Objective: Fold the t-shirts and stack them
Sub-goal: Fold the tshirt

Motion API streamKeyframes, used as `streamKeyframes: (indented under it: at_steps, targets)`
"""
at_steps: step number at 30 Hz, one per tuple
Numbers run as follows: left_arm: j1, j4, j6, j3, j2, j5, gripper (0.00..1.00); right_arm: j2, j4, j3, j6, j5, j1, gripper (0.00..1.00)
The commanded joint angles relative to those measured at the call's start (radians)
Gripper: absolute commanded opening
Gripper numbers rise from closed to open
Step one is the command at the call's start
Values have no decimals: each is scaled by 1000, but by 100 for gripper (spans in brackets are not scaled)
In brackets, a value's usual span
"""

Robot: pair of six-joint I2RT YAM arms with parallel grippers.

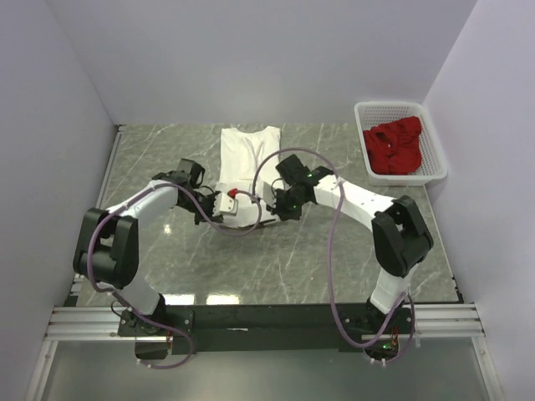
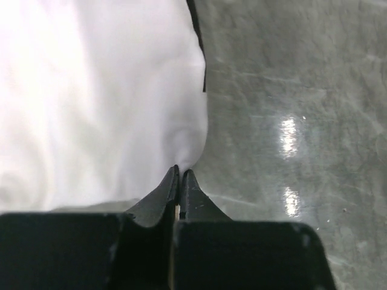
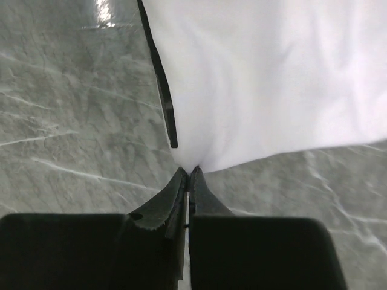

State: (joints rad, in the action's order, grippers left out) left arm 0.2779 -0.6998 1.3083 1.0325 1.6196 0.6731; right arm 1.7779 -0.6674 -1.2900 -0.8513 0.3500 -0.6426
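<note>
Left claw (image 2: 181, 172) — clenched, black fingertips pressed together on the edge of the white round-necked cloth t-shirt (image 2: 91, 90), cloth drawn to a small point right at the tips. In the overhead view, placed just left of centre, at the shirt's lower left corner.

Right claw (image 3: 188, 171) — clenched too, grasping the same shirt at its lower right corner, hem running off to the right of the wrist frame. In the overhead view, placed just right of centre, facing the left claw across the hem.

White shirt, as seen from above: spread flat in a narrow upright oblong at upper centre, neck toward the back wall, lower edge held between the two claws.

Deep red cloth t-shirt (image 1: 393, 149) — crumpled in a heap inside the white slotted plastic basket (image 1: 399, 106), upper right of the overhead frame, well apart from the white shirt.

Grey veined stone-look table top (image 1: 292, 259) beneath shirt, basket and both arms, with glare spots in both wrist views.
</note>
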Motion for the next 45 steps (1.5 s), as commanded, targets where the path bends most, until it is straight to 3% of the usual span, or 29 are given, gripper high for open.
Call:
streamKeyframes:
  at_steps: [1,9,16,18,22,26,32,41,45]
  targets:
    - [-23,-33,-56,51,-75,80,1,-98,-70,-65,9,37,17,0]
    - [-17,-125,-47,-21,-217,137,1,-210,-135,0,40,49,-2,0]
    - [44,-389,-18,-126,-486,222,1,-453,-279,121,107,138,-98,0]
    - [46,-489,-65,-106,-570,262,1,-536,-334,121,152,164,-120,0]
    - [46,-474,-199,-31,-641,250,0,-555,-371,68,190,162,-118,0]
    - [34,-419,-207,59,-537,189,0,-456,-354,12,109,153,-42,0]
    - [-62,-337,-198,208,-250,217,0,-215,-386,-153,-24,175,81,0]
    - [-77,-158,-303,402,149,180,1,73,-362,-302,-89,161,155,0]
    - [-77,-110,-343,434,252,161,1,214,-360,-393,-100,133,181,0]
